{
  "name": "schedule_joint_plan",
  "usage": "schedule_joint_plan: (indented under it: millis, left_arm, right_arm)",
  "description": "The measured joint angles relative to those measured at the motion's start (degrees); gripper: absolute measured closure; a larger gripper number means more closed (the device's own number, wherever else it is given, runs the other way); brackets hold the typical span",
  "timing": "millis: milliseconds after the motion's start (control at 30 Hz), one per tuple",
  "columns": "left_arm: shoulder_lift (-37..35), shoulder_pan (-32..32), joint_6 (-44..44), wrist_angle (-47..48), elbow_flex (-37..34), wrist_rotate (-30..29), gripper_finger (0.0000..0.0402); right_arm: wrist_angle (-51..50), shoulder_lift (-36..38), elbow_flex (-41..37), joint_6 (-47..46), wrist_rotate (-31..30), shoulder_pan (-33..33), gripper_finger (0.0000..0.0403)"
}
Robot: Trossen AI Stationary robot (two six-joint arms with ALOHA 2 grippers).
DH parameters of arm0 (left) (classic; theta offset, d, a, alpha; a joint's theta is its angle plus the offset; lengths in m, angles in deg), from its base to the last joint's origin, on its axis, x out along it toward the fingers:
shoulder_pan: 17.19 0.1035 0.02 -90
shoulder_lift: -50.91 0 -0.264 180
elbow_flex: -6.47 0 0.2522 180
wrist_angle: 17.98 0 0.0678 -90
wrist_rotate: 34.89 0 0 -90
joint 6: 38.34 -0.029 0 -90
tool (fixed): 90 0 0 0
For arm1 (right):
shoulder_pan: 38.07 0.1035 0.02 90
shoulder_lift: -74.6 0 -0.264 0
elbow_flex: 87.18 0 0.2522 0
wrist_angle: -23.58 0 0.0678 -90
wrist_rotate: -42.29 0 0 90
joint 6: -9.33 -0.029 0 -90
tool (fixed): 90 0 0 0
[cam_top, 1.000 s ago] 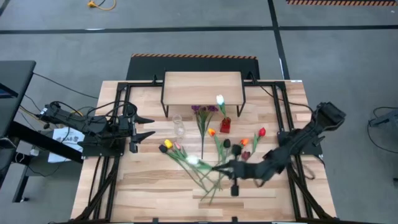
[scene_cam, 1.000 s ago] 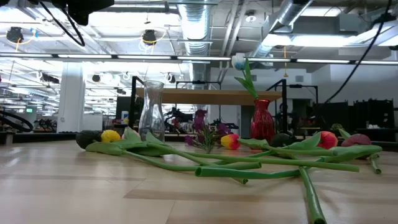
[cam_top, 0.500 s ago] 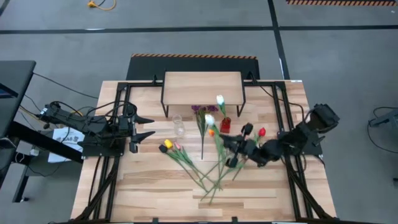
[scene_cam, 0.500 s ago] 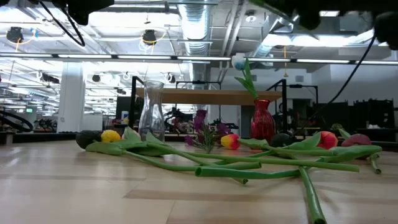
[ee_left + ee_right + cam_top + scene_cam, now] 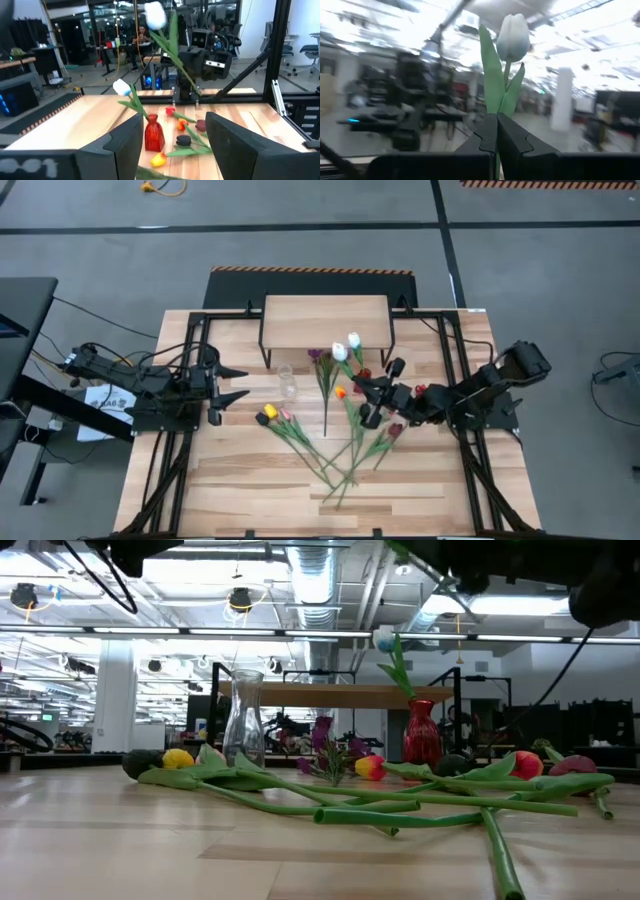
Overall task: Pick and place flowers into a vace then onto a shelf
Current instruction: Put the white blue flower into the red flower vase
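My right gripper (image 5: 366,389) is over the table's middle right, next to the red vase (image 5: 362,381), and is shut on a white tulip (image 5: 338,351). The vase holds another white tulip (image 5: 121,87) upright. A clear glass vase (image 5: 287,383) stands left of it. Other flowers (image 5: 340,442) lie on the table with their stems crossed: a yellow one (image 5: 268,413), a purple sprig (image 5: 322,356), an orange one (image 5: 340,392) and a red one (image 5: 421,391). The shelf (image 5: 325,320) stands at the far edge. My left gripper (image 5: 235,383) is open and level at the table's left side. My right gripper pinches the white tulip's green stem (image 5: 499,111) between its two shut fingers, just below the leaves. The fingers come from the table's right side, slanting upward. The tulip is lifted clear of the table and rises past the fingertips, with its head (image 5: 155,14) up.
The shelf's black legs (image 5: 266,350) and the black frame rails (image 5: 452,350) stand near both vases. The table's near strip (image 5: 250,490) is bare wood. A paper sheet (image 5: 105,400) lies under the left arm.
My right gripper, shut on the white tulip's stem, has gone from the flower pile toward the table's far edge and the red vase, and has tipped upward. The tulip was already off the table, and has risen higher and tipped head up.
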Motion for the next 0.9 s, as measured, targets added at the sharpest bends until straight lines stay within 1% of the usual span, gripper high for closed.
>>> schedule_joint_plan:
  millis: [133, 200, 267, 433, 600, 667, 800, 900]
  left_arm:
    - [2.32, 0.0, -0.43, -5.91, 0.02, 1.12, 0.0196]
    - [4.73, 0.0, -1.29, -9.83, 0.02, 2.61, 0.0196]
    - [8.01, 0.0, -2.41, -14.65, 0.02, 2.8, 0.0196]
    - [18.7, 1.22, -5.54, -30.44, 0.05, 2.82, 0.0196]
    - [31.11, 5.02, -5.9, -45.54, 0.11, 2.97, 0.0196]
    - [36.17, 6.69, -4.83, -49.24, 0.82, 5.12, 0.0196]
    - [45.11, 9.15, -2.2, -53.93, 3.96, 11.75, 0.0196]
    - [50.55, 9.7, -2.09, -55.86, 7.36, 12.33, 0.0196]
  right_arm:
    - [-0.01, 1.22, 0.04, 0.02, 7.14, -0.94, 0.0403]
    - [0.04, 1.83, 0.28, 0.44, 9.3, -1.31, 0.0403]
    - [0.08, 1.93, 1.0, 0.4, 10.94, -1.67, 0.0403]
    - [0.03, 0.66, 2.89, -0.49, 13.92, -1.52, 0.0403]
    - [-0.08, 0.62, 4.32, -0.5, 17.13, -1.52, 0.0403]
    - [-0.49, 0.56, 4.65, -0.85, 18.96, -1.3, 0.0403]
    - [-1.61, 0.53, 4.66, -0.96, 21.02, -0.3, 0.0403]
    - [-2.96, 0.51, 4.63, -0.95, 21.14, 0.18, 0.0403]
